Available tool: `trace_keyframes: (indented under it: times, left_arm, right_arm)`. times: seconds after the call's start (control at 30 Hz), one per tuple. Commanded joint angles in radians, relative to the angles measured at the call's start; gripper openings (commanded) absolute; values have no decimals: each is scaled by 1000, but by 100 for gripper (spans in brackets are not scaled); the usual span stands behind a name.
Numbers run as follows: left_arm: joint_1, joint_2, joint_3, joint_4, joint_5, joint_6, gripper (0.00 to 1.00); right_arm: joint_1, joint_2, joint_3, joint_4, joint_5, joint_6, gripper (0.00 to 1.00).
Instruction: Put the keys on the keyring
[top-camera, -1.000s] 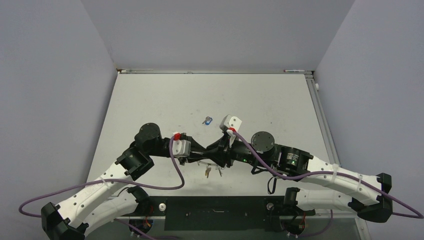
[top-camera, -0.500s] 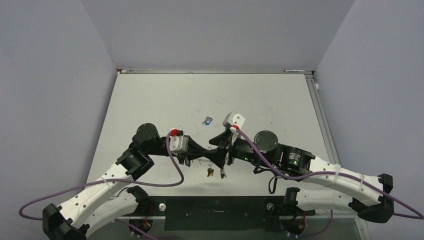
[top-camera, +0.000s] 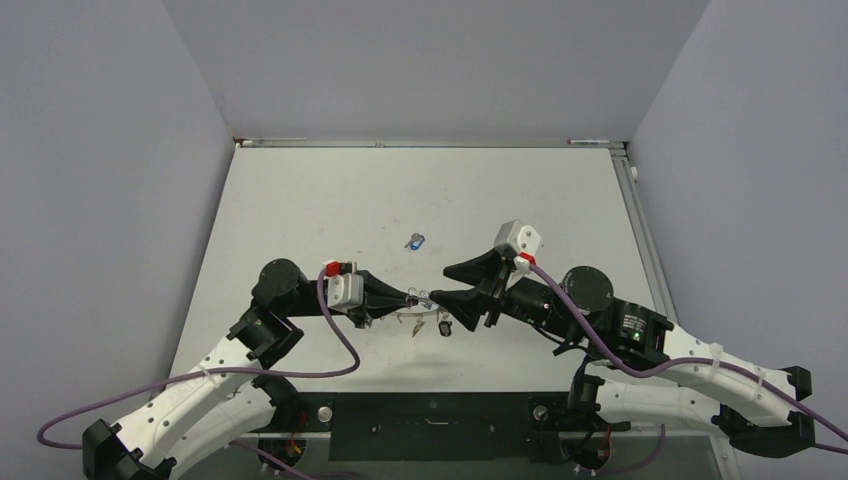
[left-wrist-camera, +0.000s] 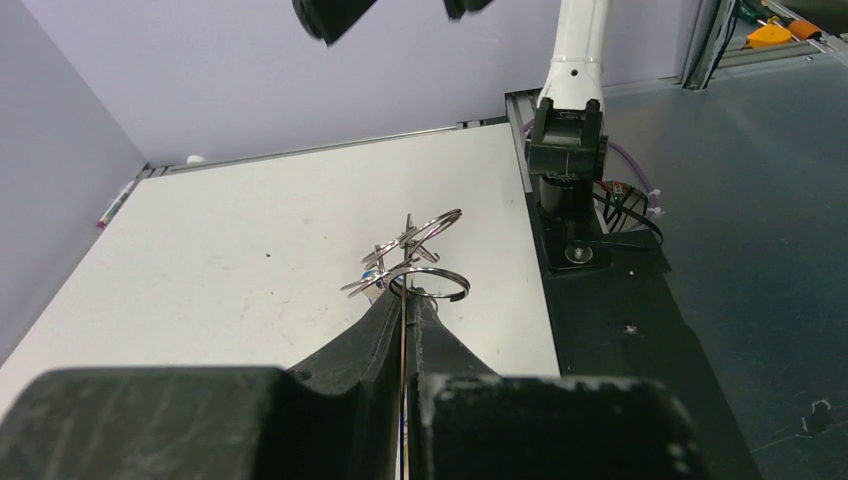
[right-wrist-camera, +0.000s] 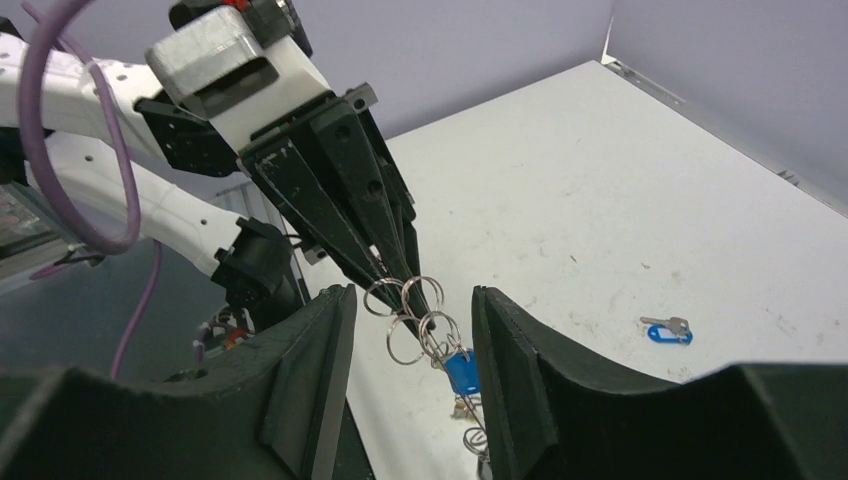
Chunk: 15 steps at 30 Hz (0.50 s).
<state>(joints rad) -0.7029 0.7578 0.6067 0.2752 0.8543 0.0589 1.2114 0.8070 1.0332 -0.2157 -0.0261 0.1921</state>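
Note:
My left gripper (top-camera: 408, 297) is shut on the keyring (top-camera: 425, 315), a thin silvery hoop held above the table near its front. In the left wrist view the hoop's wire (left-wrist-camera: 404, 330) runs between the closed fingers, with small rings (left-wrist-camera: 430, 280) at the tips. Keys (top-camera: 443, 326) hang from it, one with a blue head (right-wrist-camera: 461, 372). My right gripper (top-camera: 452, 285) is open and empty; its two fingers stand either side of the small rings (right-wrist-camera: 432, 325) without touching. A loose blue-headed key (top-camera: 414, 241) lies on the table farther back, also seen in the right wrist view (right-wrist-camera: 665, 330).
The white table (top-camera: 330, 200) has a raised rail along its back and right edges (top-camera: 640, 230). A black base plate (top-camera: 430, 425) lies at the near edge between the arm bases. Purple cables (top-camera: 345, 340) loop beside both arms.
My right arm has moved a little up and to the right, with its jaws now apart. My left gripper has shifted a little left and back, still holding the keyring with the keys.

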Motion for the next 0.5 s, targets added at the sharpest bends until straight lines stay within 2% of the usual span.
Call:
trace_keyframes:
  times: [0.0, 0.27, 0.47]
  left_arm:
    - [2, -51, -13, 78, -25, 48, 0]
    - [-23, -75, -2, -25, -37, 134, 0]
    - [-51, -89, 5, -107, -42, 202, 0]
  right_arm:
    - [0, 20, 12, -38, -25, -75, 46]
    - [13, 47, -1, -18, -125, -212, 47]
    - [14, 143, 84, -104, -194, -245, 57]
